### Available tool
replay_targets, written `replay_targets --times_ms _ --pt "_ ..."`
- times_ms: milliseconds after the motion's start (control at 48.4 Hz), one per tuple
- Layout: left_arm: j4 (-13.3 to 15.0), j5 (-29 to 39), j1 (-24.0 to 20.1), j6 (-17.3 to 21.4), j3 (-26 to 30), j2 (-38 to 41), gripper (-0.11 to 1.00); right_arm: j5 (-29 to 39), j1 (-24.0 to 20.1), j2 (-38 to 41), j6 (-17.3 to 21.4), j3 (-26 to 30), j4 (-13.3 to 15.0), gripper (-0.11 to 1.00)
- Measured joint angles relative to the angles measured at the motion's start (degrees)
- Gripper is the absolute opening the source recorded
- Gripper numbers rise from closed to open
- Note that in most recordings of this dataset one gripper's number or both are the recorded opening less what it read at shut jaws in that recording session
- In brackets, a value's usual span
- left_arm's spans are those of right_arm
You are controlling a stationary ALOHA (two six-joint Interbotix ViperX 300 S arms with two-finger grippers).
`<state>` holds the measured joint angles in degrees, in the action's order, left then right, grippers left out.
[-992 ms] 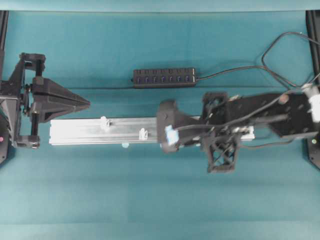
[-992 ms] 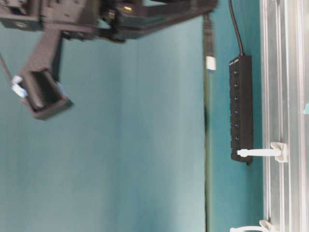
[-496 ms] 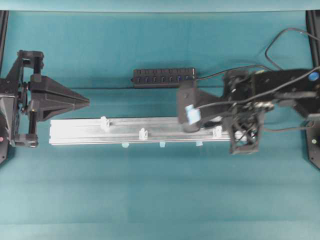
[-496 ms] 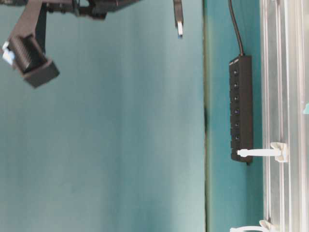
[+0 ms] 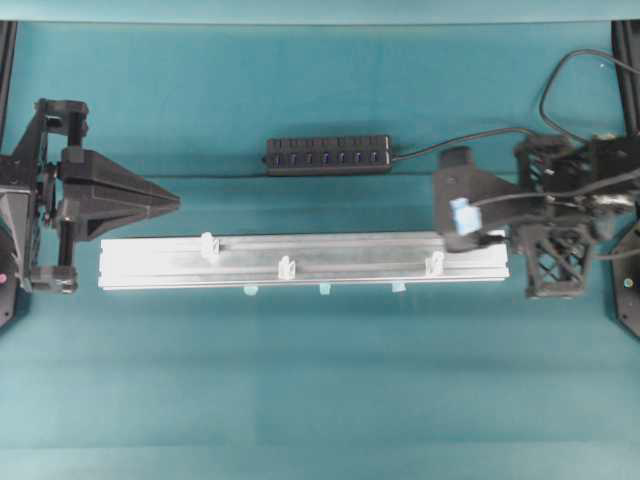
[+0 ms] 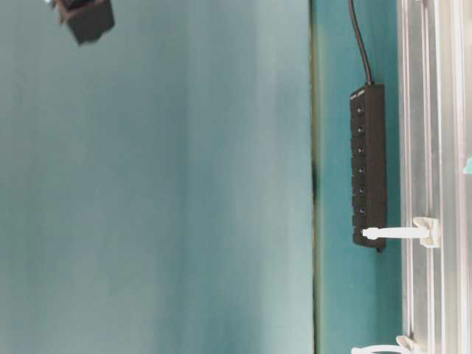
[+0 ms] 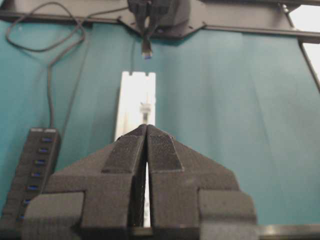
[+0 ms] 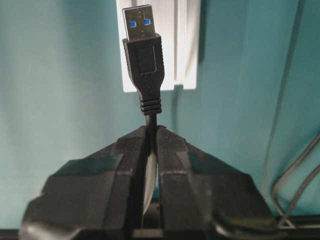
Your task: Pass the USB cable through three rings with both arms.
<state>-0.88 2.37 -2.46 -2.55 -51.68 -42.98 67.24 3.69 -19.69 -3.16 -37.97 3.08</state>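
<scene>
Teal cloth (image 5: 320, 380) across the whole table. On it, lengthwise from left to right, a silver aluminium rail (image 5: 350, 255). Upright along that rail, the three rings (image 5: 287, 268): one toward the left end, one just right of it on the near edge, one close to the right end. None threaded. Just beside the rail's near edge, small pale-blue tape tabs (image 5: 324, 289). On the far side of the rail and apart from it, a black USB hub (image 5: 328, 155), with a dark cord leaving its right end toward the far right corner.

Off the rail's left end, the left gripper (image 5: 172, 203), pointing right, jaws pressed together with nothing between them; from its wrist view only a hairline seam between the two pads (image 7: 162, 145).

At the right end of the rail, raised above the cloth, the right gripper (image 8: 150, 132), pinching the USB cable (image 8: 149, 120) just behind the ribbed collar of the plug (image 8: 142, 55). Plug standing straight out past the fingertips, metal tip with a blue insert aimed leftward along the rail, over its right end. Not yet at the nearest ring. From the left wrist view, seen hanging small and dark beyond the rail's far end.
</scene>
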Motion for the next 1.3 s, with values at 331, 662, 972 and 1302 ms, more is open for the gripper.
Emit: replay_targets --times_ms 331,662,972,1302 --pt "0.0 0.1 -0.4 0.0 0.4 0.4 0.02 -7.2 0.0 -2.9 2.6 -7.5 0.0 -0.08" --pt "0.0 0.0 -0.7 0.1 1.0 0.5 0.02 -13.6 0.0 -1.1 2.6 -10.3 -0.1 -0.08" --pt "0.0 0.0 -0.7 0.1 1.3 1.8 0.02 -16.2 0.0 1.2 2.6 -11.3 -0.1 -0.08" --pt "0.0 0.0 -0.8 0.0 1.7 2.8 0.02 -22.0 0.1 3.7 2.6 -12.4 -0.1 -0.08"
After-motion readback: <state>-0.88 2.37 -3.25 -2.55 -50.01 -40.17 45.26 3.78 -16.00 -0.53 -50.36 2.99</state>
